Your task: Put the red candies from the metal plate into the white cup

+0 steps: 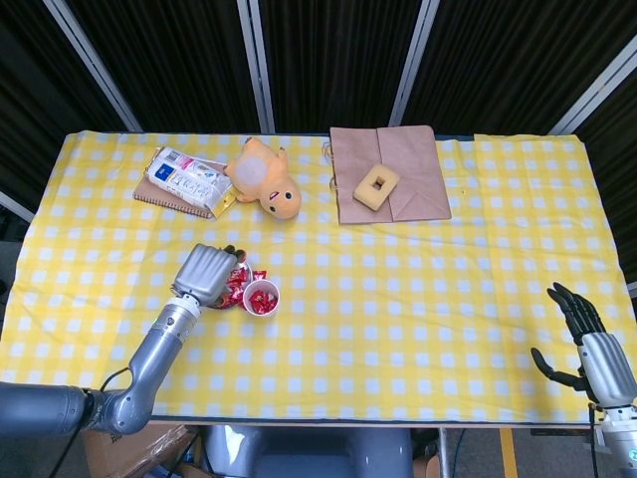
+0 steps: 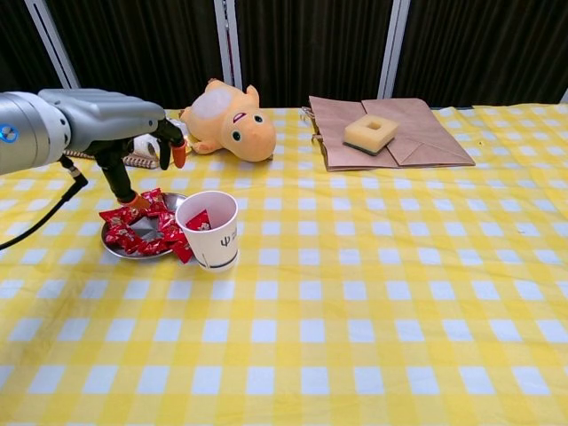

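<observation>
Had left hand [image 2: 115, 133] over round metal plate [image 2: 115, 248], fingers spread and pointing down, nothing held, one fingertip [image 2: 139, 201] above red wrapped candies [image 2: 142, 229] heaped on plate. White paper cup [image 2: 209, 230] stood upright just beside plate, touching candy at rim side; saw several red candies inside. My right hand [image 1: 589, 349] hovered at near right corner of yellow checked surface [image 2: 373, 293], fingers apart, empty. Orange plush toy [image 2: 226, 122] lay behind plate, well apart.
</observation>
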Motion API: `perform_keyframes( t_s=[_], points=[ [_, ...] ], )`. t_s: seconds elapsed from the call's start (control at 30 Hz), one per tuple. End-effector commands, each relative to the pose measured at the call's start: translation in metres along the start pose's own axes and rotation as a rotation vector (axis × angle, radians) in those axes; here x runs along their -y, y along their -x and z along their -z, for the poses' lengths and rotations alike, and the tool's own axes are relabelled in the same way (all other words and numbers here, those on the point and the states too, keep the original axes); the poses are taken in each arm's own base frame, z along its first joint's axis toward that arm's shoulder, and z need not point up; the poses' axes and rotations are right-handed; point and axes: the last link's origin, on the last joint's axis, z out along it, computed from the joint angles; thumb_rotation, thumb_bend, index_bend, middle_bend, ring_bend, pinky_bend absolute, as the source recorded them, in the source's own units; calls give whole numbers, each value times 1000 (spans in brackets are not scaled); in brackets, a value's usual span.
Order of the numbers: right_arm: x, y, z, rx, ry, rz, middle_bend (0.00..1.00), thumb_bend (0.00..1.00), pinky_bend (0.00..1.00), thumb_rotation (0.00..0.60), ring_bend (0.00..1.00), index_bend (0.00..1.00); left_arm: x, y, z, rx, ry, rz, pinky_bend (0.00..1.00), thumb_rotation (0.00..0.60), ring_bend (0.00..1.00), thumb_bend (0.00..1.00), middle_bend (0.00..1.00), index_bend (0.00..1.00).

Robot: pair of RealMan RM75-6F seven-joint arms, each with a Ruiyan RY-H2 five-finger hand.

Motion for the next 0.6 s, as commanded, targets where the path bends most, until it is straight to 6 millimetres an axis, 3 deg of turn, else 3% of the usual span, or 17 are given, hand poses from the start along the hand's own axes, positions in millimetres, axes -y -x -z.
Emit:
perform_keyframes(
  t_s=[0.03, 0.3, 0.6],
  points=[
    [0, 0, 0, 0, 1, 0, 0, 424, 0, 600, 0, 0, 7, 17, -5, 42, -21, -6, 935, 600, 905, 246, 311, 302],
    [-1, 0, -1, 2, 5, -3, 0, 423, 0, 600, 0, 0, 0, 42, -21, 87, -32, -8, 935, 600, 906, 246, 312, 302],
    [-1, -1, -1, 1, 2, -8, 0, 424, 0, 600, 0, 0, -3, 50, -29, 99, -44, -19, 935, 600, 905, 246, 311, 302]
  ],
)
